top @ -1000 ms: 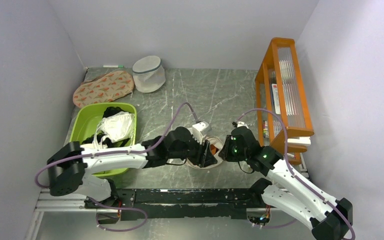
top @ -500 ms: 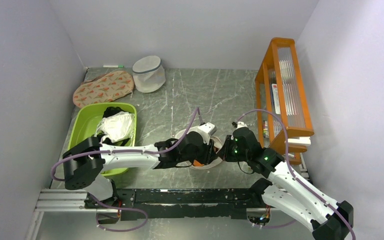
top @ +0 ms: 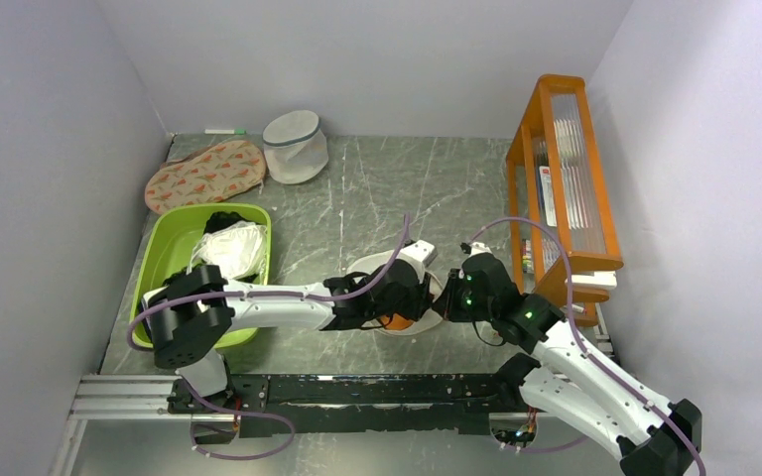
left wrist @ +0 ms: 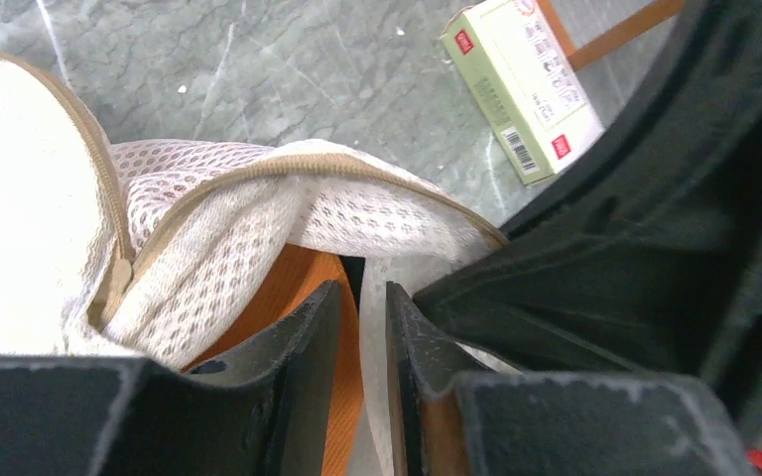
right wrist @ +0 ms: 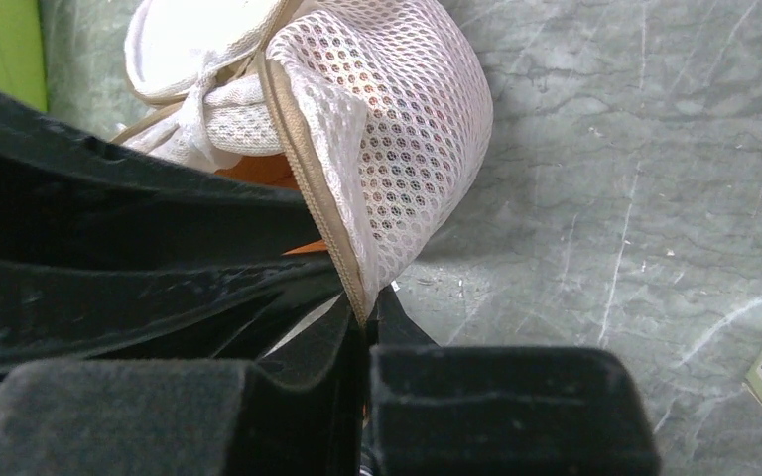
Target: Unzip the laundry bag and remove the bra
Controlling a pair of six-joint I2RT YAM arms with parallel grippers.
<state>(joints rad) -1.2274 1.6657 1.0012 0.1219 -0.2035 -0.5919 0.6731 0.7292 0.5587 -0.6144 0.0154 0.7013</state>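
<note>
The cream mesh laundry bag (top: 360, 267) lies at the table's middle front, its zip partly open. In the left wrist view the bag (left wrist: 208, 248) gapes, and the orange bra (left wrist: 303, 288) shows inside. My left gripper (left wrist: 362, 293) reaches into the opening, its jaws nearly together with orange bra fabric and a white strip between them. From above, the left gripper (top: 412, 297) covers most of the bag and a bit of the bra (top: 397, 321) shows. My right gripper (right wrist: 365, 309) is shut on the bag's (right wrist: 407, 129) beige zip rim and holds it up; it also shows in the top view (top: 446, 302).
A green tub (top: 174, 253) of clothes stands at the left. A greyish-white mesh cylinder (top: 295, 146) and a flat patterned oval (top: 205, 174) lie at the back left. An orange rack (top: 556, 178) stands at the right. A small green box (left wrist: 521, 94) lies near it.
My left arm has moved down and its gripper has gone into the bag's opening. The right gripper has kept its hold on the rim.
</note>
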